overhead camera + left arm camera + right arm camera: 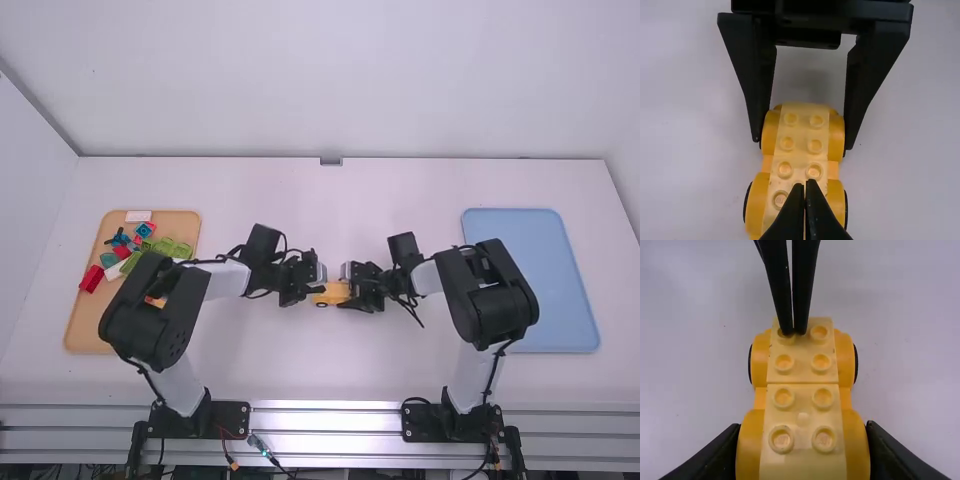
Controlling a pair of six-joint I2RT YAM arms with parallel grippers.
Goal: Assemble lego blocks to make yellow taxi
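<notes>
Pressing off-centre, my closed left gripper (pixel 794 333) could tip the yellow taxi chassis (pixel 802 402) my right gripper (pixel 802 141) clasps.

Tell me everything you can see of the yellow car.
The yellow car sits upright mid-table, between the arms. It looks like smooth plastic: rounded orange-yellow fenders along both sides, narrower between them, and two paler studded blocks end to end on top. Dark wheels peek out near the left gripper, whose closed tips are at a stud, contact unclear. The right gripper clamps the other end from both sides.
</notes>
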